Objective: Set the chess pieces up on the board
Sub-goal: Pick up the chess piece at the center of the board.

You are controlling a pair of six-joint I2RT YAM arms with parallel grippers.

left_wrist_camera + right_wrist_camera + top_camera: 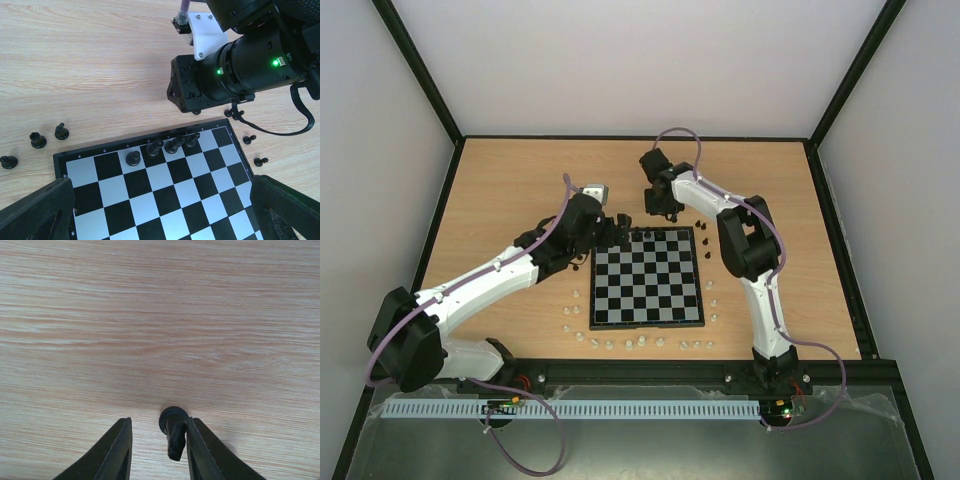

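Chess pieces (155, 147) look tiny, light, hard & slick, prob. quick to tip or squirt out, so pinch low on the stem w/ a gentle squeeze. Four stand on the far row of the board (648, 300), mid-table, w/ others loose on the table (520, 190) toward its far edge. R gripper (158, 426) points down near the far edge, jaws apart, one black piece (174, 437) tilted against one jaw & not clamped; L gripper (161, 190) hovers over the board's far-left part, jaws wide apart, empty.
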